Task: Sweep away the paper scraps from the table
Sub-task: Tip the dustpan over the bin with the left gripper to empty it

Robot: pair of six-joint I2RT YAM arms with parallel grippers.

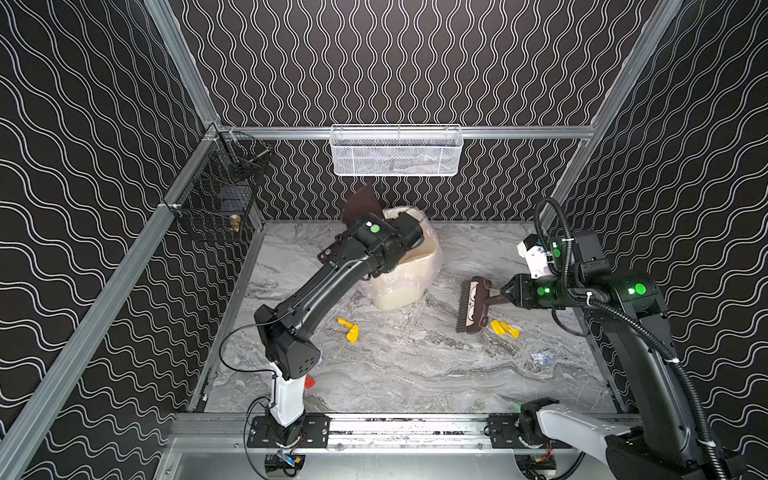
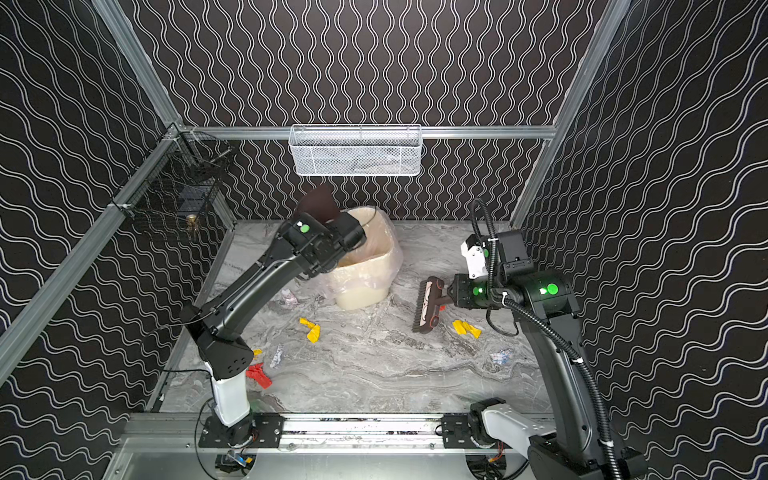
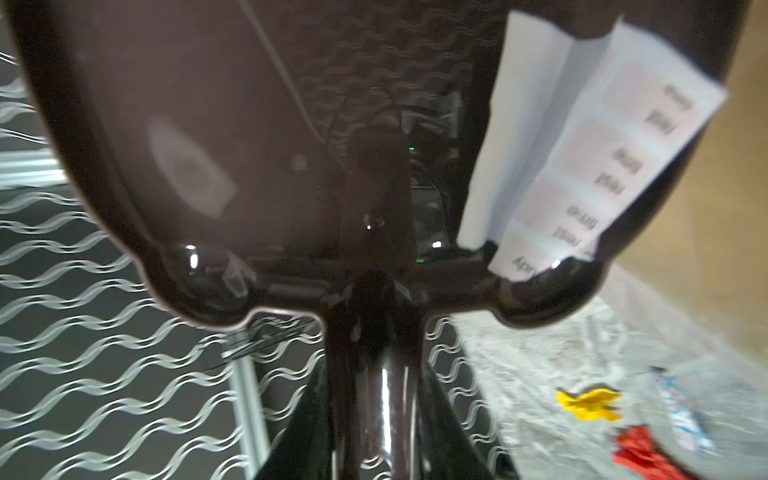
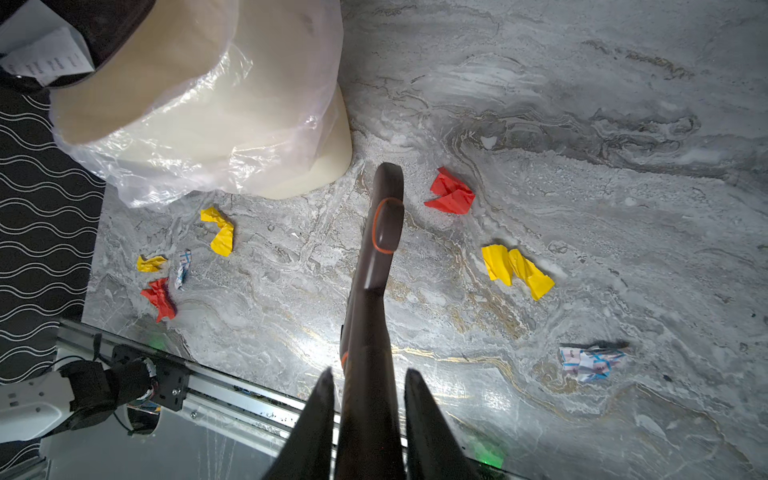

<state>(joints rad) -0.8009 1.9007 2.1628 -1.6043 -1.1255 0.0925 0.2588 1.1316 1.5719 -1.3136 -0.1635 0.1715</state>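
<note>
Tilt matters: left gripper (image 3: 376,407), clamped on the dustpan (image 3: 249,124) over the bin (image 2: 365,286), should tip steeper so its printed scrap (image 3: 582,145) slides in; right gripper (image 4: 370,382) clamps the brush (image 1: 473,305) near paper scraps (image 4: 515,270) on the table (image 1: 415,374).

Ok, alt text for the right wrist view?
The right hand grips a brown brush by its handle over the marble table, where red, yellow and printed white paper scraps lie scattered. A lined cream bin stands nearby, a dark dustpan over its rim.

Black wavy walls (image 1: 395,62), alu rails (image 1: 282,132) (white basket (image 1: 397,160) hung).
</note>
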